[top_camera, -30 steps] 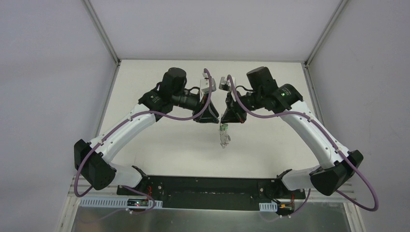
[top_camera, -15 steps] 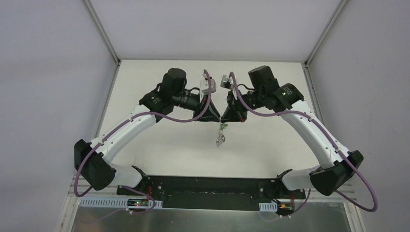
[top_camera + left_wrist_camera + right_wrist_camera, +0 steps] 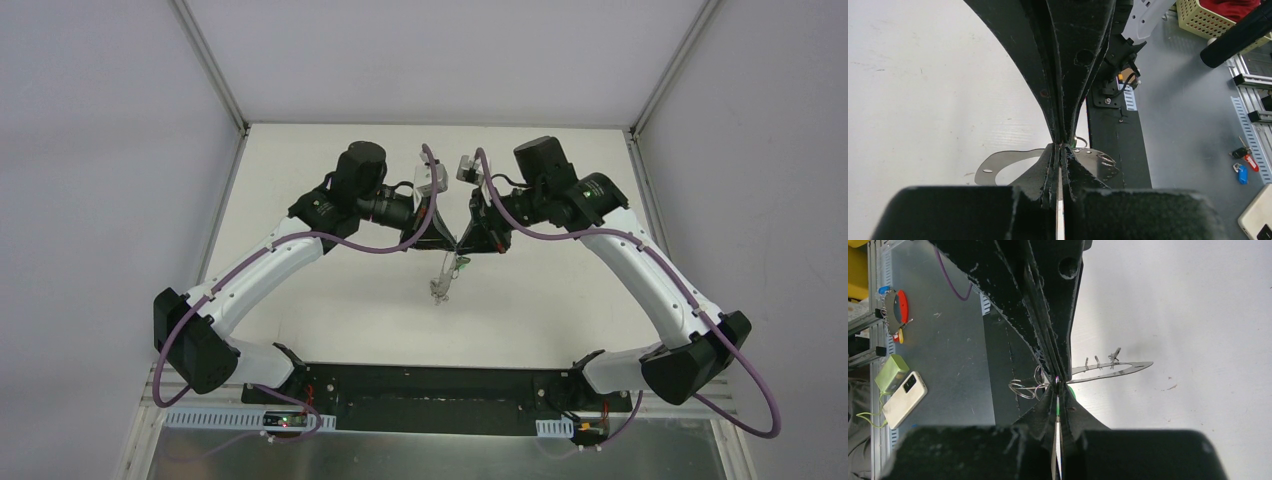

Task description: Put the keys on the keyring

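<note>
Both grippers meet tip to tip above the middle of the white table (image 3: 340, 290). My right gripper (image 3: 463, 246) (image 3: 1057, 386) is shut on the key (image 3: 1070, 392), whose green head shows between and beside its fingers. My left gripper (image 3: 447, 243) (image 3: 1060, 148) is shut too, pinching the keyring (image 3: 440, 280) at its top. The thin silver loop hangs slanted down and to the left below the tips. In the right wrist view small wire loops of the keyring (image 3: 1023, 389) stick out to the left of the tips. A bit of the keyring (image 3: 1081, 142) peeks out beside the left fingers.
The keyring's grey shadow (image 3: 998, 167) lies on the table under the grippers. A black base plate (image 3: 430, 385) runs along the near edge. Off the table are a basket (image 3: 1208, 17), some spare keys (image 3: 1243, 162) and a phone (image 3: 903, 397).
My left gripper has shut at the meeting point. The hanging keyring has swung from right of centre toward the left. The right gripper has stayed shut.
</note>
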Motion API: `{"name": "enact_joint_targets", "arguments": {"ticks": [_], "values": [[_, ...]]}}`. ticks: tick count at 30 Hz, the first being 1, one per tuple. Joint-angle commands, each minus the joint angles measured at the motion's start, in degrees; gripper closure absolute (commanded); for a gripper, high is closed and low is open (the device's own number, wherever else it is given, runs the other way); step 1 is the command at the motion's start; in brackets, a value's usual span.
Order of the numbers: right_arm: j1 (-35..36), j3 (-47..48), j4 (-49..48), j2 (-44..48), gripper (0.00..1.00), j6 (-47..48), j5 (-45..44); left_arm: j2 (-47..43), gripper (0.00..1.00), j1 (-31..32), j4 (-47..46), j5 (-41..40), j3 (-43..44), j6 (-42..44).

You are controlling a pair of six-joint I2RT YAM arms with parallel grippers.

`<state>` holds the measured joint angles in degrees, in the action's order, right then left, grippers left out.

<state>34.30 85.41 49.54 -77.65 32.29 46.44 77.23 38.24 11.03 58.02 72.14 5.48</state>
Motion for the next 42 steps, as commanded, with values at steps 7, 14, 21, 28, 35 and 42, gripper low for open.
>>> {"name": "enact_joint_targets", "arguments": {"ticks": [7,14,21,28,35,42], "values": [[-3.8,-2.5,-5.6,3.4,0.89,-3.1,3.9,-2.1,1.0,0.3,-2.1,0.2,1.4,-5.0],[-8.3,-6.9,-8.2,7.7,0.68,-3.8,7.8,-2.5,1.0,0.0,-8.2,1.5,0.1,-12.6],[-9.2,-9.8,-9.0,9.3,0.48,-1.8,12.5,-1.9,1.0,-0.2,-14.3,3.3,-1.1,-18.2],[-9.2,-10.4,-9.6,8.7,0.42,-1.0,14.8,-1.9,1.0,-0.3,-19.1,4.0,-2.3,-21.9],[-9.2,-10.9,-10.0,8.7,0.57,-1.0,16.9,-2.1,1.0,-0.4,-19.5,3.9,-2.6,-22.2],[-9.2,-11.8,-10.1,9.0,0.78,-0.9,18.2,-1.8,1.0,-0.7,-19.7,3.7,-2.7,-22.2]]}}
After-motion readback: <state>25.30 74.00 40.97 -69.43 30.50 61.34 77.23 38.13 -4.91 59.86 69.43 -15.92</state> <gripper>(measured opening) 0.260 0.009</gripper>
